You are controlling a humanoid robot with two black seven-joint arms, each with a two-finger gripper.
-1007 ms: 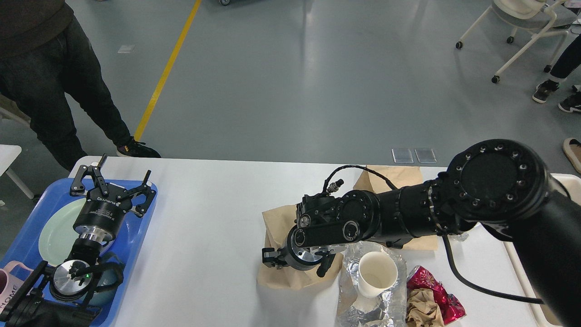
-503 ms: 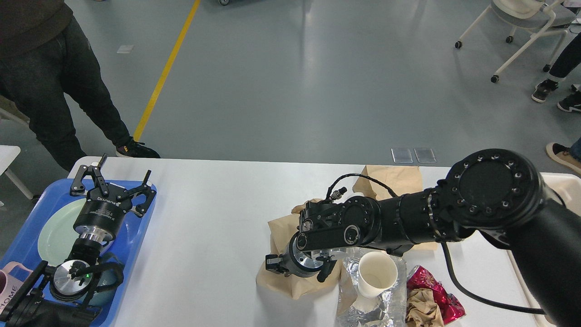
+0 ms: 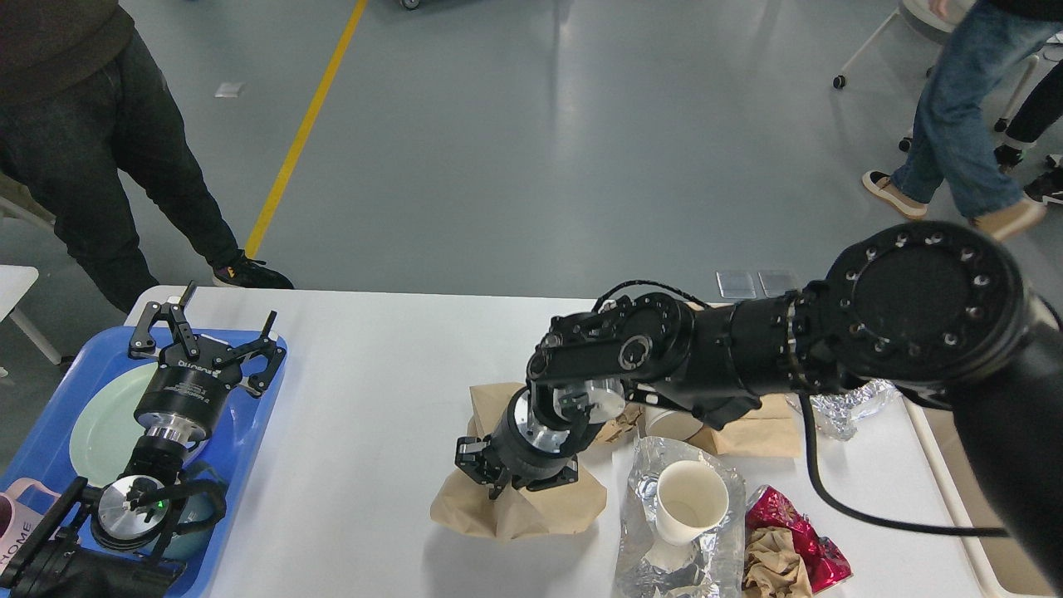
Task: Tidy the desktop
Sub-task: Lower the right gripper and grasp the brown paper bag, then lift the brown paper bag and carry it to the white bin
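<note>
The desktop [image 3: 374, 390] is a white tabletop with litter on its right half. My right gripper [image 3: 508, 486] points down at a crumpled brown paper sheet [image 3: 531, 511] and is shut on it, so the paper bunches into a peak under the fingers. My left gripper [image 3: 228, 306] is open and empty, pointing away from me above the far end of a blue tray [image 3: 257, 415] at the left.
Right of the held paper lie a white paper cup [image 3: 689, 502] on silvery foil [image 3: 656, 573], a red wrapper [image 3: 801, 540], another brown paper [image 3: 760, 432] and crumpled foil [image 3: 847, 407]. The tray holds a green plate [image 3: 100, 423] and a pink mug [image 3: 17, 519]. People stand beyond the table.
My right gripper has swung left and turned, pulling the brown paper left and bunching it up. A person has walked in at the upper right. The left arm is unmoved.
</note>
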